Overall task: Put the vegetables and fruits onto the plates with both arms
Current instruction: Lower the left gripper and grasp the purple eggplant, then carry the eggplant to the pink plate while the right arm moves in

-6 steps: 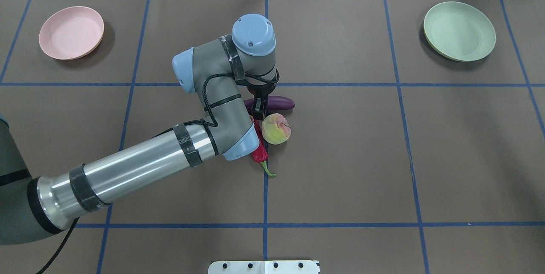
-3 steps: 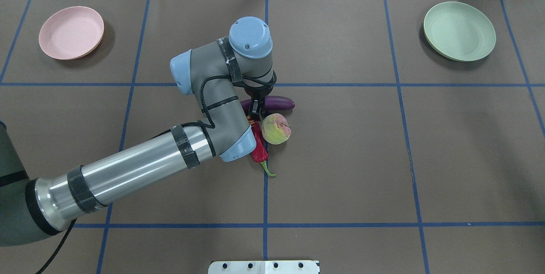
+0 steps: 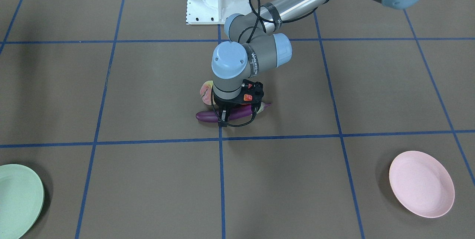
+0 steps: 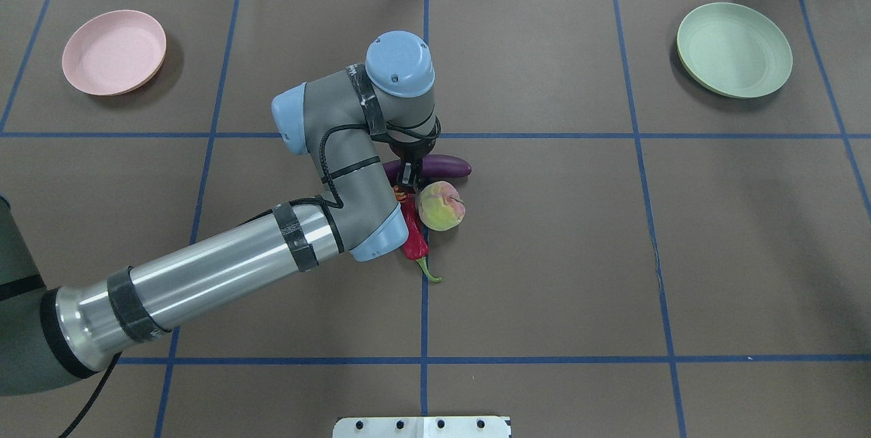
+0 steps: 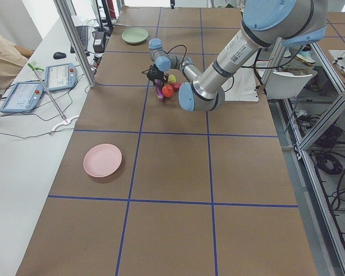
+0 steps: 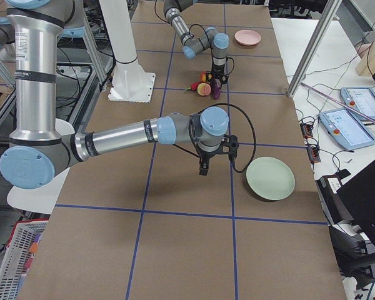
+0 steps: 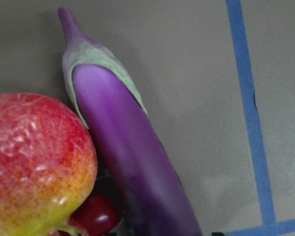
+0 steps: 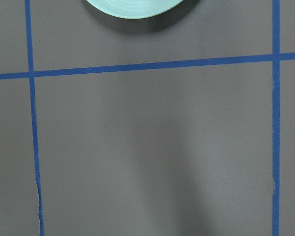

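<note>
Left jaws are down over the eggplant (image 4: 446, 166) at mid-frame, straddling its middle. One finger (image 4: 408, 176) crosses its lower edge in the overhead view, and another (image 3: 223, 118) shows in front of it in the front-facing view. Can't tell if it's clamped. The eggplant lies flat on the bench (image 4: 544, 254) against the pomegranate (image 7: 34, 162), with the peach (image 4: 441, 205) and chili (image 4: 414, 237) just below. Right jaws hang left of the green plate (image 6: 270, 178), opening unclear. Pink plate (image 4: 113, 52) is upper left.
</note>
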